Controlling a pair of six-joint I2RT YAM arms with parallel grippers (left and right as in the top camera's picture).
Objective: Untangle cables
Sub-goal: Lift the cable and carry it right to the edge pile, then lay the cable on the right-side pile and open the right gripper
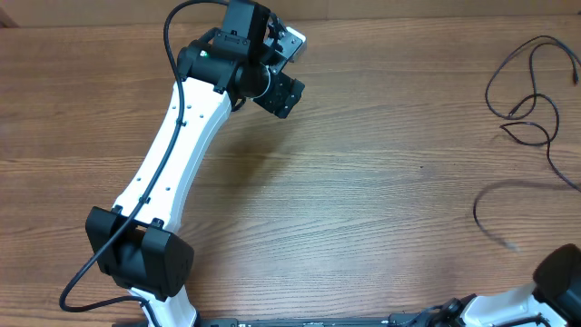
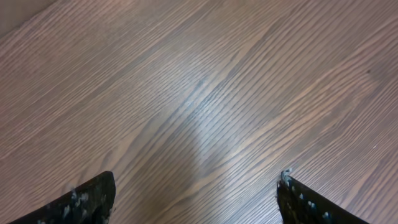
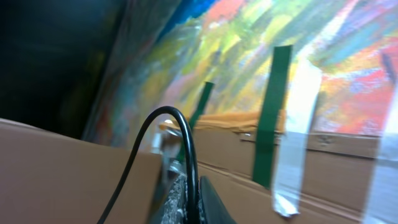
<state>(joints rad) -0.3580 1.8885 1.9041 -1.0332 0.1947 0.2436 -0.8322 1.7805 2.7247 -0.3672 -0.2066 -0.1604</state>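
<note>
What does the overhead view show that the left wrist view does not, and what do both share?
Only overhead: the thin black cables looped at the right of the picture, and the whole left arm. Only left wrist: the left gripper seen close, its fingertips wide apart with nothing between them. Both: the wooden table.

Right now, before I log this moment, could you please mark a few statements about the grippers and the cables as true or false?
1. The left gripper stands open over the bare table. True.
2. The cables lie on the left side of the table. False: they lie at its right edge, far from the left gripper.
3. A cable sits between the left gripper's fingers. False: only wood shows between them.
4. The right gripper is shut. True.
</note>
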